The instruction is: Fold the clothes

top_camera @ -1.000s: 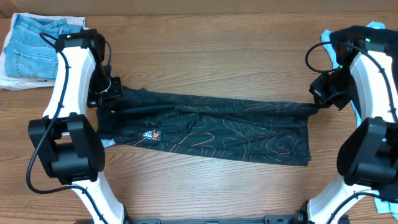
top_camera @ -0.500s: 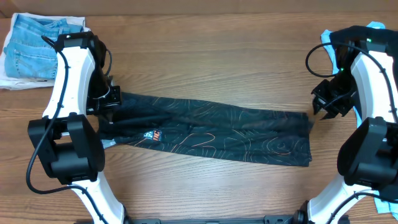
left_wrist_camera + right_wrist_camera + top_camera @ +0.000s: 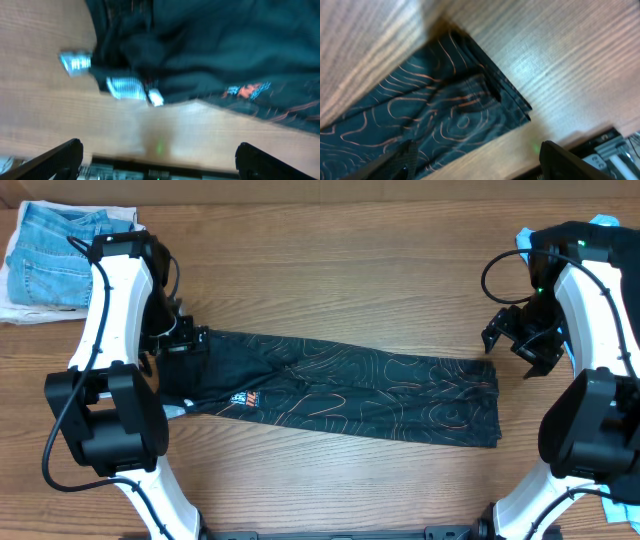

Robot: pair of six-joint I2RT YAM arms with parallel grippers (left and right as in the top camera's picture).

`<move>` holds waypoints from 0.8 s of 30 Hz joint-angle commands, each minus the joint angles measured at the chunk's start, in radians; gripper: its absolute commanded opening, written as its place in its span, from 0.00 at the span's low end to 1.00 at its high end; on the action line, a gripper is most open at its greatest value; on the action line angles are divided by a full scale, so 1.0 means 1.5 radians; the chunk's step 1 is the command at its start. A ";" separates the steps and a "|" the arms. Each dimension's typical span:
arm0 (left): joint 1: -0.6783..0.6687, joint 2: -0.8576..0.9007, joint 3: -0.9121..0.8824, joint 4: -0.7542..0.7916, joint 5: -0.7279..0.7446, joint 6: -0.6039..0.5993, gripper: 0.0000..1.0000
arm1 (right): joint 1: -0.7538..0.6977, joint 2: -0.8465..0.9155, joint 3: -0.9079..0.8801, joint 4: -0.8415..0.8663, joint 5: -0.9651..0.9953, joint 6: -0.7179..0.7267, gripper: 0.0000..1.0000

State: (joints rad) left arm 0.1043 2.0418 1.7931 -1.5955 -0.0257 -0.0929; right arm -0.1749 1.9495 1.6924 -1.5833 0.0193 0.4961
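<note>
Just let go of the black shirt (image 3: pixel 350 395) at both ends: left gripper (image 3: pixel 186 348) and right gripper (image 3: pixel 508 345) now with jaws apart, holding nothing. Lying slack on the table (image 3: pixel 330 280) as a long narrow band between them. Probably lengthwise fold finished; crosswise fold to come.

Robot lab (wooden table (image 3: pixel 330 280))
</note>
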 commanded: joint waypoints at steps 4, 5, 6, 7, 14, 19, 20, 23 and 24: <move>-0.005 -0.023 0.006 0.089 0.048 0.063 1.00 | 0.008 -0.016 0.016 0.023 0.009 -0.004 0.84; -0.005 -0.023 0.006 0.105 0.052 0.068 1.00 | 0.010 -0.016 0.016 0.025 0.009 -0.004 0.84; -0.005 -0.023 0.006 0.118 0.057 0.076 1.00 | 0.011 -0.016 0.016 0.029 0.009 -0.005 0.84; -0.005 -0.023 0.006 0.131 0.065 0.084 1.00 | 0.011 -0.016 0.016 0.031 0.009 -0.005 0.84; -0.011 -0.022 0.005 0.191 0.166 0.180 0.97 | 0.012 -0.016 0.016 0.065 0.006 -0.017 0.84; -0.027 -0.022 -0.009 0.239 0.189 0.203 0.88 | 0.012 -0.016 0.016 0.083 -0.004 -0.017 0.82; -0.033 -0.022 -0.016 0.246 0.191 0.209 0.80 | 0.012 -0.016 0.016 0.086 -0.004 -0.017 0.77; -0.052 -0.022 -0.035 0.256 0.193 0.217 0.63 | 0.012 -0.016 0.016 0.088 -0.004 -0.017 0.58; -0.059 -0.022 -0.046 0.261 0.193 0.217 0.63 | 0.012 -0.016 0.016 0.088 -0.004 -0.017 0.53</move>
State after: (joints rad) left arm 0.0471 2.0418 1.7668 -1.2129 0.2279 0.1940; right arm -0.1612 1.9495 1.6928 -1.4555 0.0132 0.4637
